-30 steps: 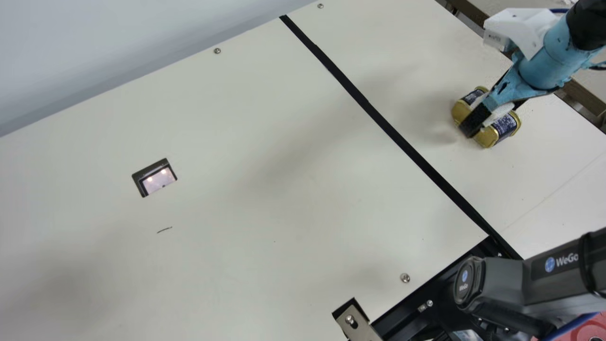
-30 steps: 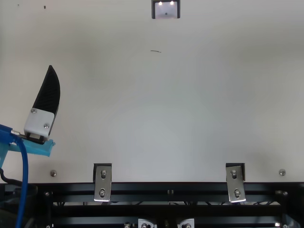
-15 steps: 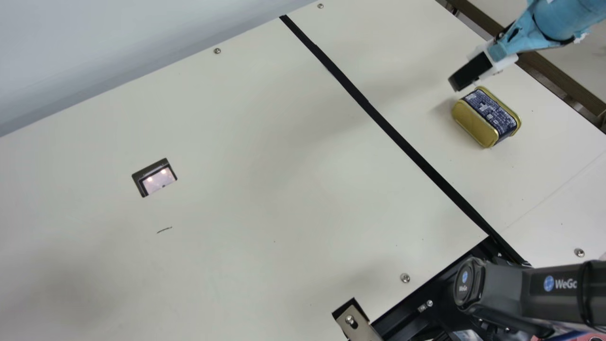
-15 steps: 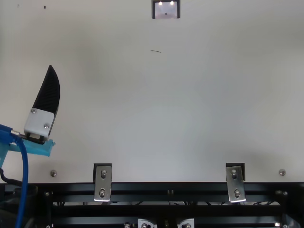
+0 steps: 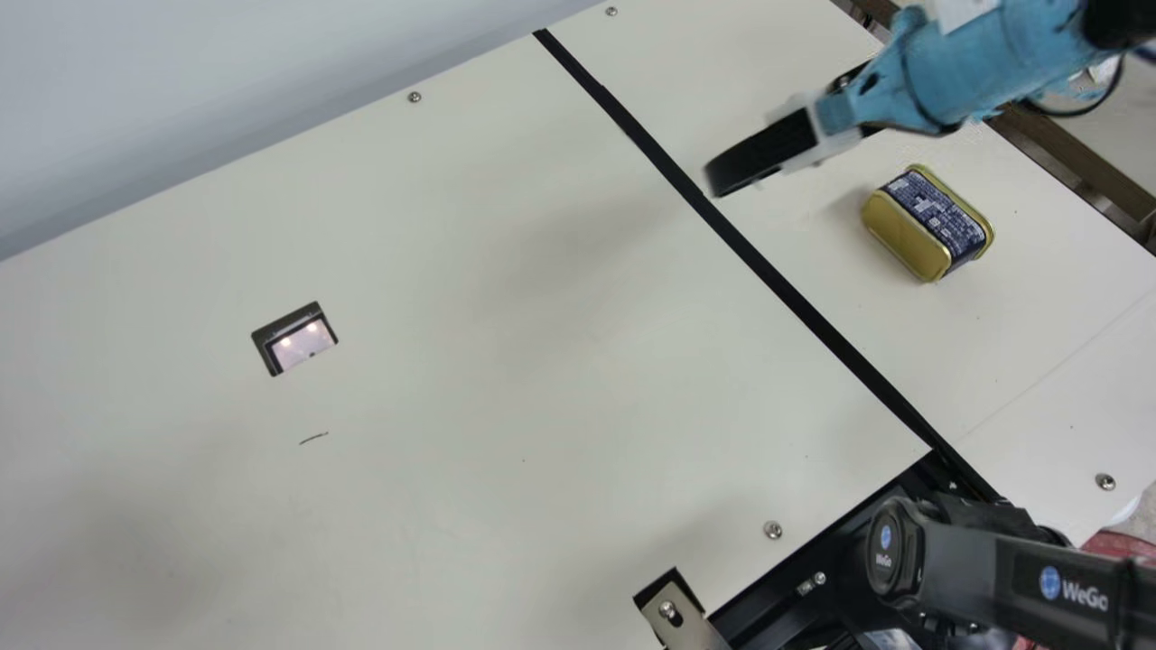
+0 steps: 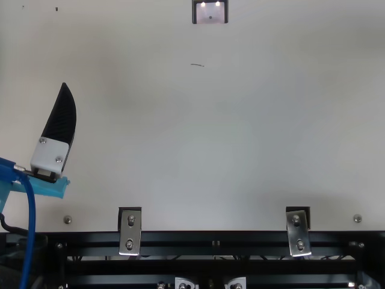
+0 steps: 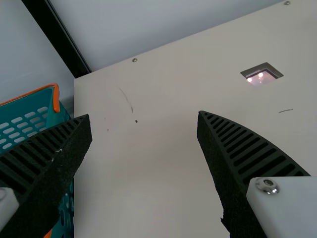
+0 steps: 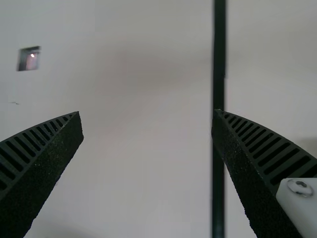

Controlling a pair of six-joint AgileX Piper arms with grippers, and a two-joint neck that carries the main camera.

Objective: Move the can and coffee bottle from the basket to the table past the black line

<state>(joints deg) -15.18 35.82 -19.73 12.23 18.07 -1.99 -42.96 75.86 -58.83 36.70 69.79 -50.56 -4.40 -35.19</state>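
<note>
one can (image 5: 928, 223) rests on the table (image 5: 560, 379), past the black line (image 5: 782, 280), between that line and the table's right edge and apart from both, seemingly on its side, with its dark label facing up and gold ends at either side. the right gripper (image 5: 722, 173) hangs over the table, clear of the can, its tip beside the black line in the main view. in the right wrist view the right gripper (image 8: 147, 112) has its ribbed fingers spread wide, with table between them and the line running by one fingertip. the left gripper (image 6: 64, 89) is over the table's left part in the top view, pointing towards the far edge. seen from its own wrist, the left gripper (image 7: 144, 115) is wide too, table between its fingers. a teal basket (image 7: 43, 99) with an orange rim stands by the table's left edge. the slot (image 5: 294, 338) is nearer the far edge, with a short dark mark (image 5: 313, 438) beside it, and two metal brackets, one (image 6: 129, 231) and another (image 6: 298, 231), sit at the front edge.
</note>
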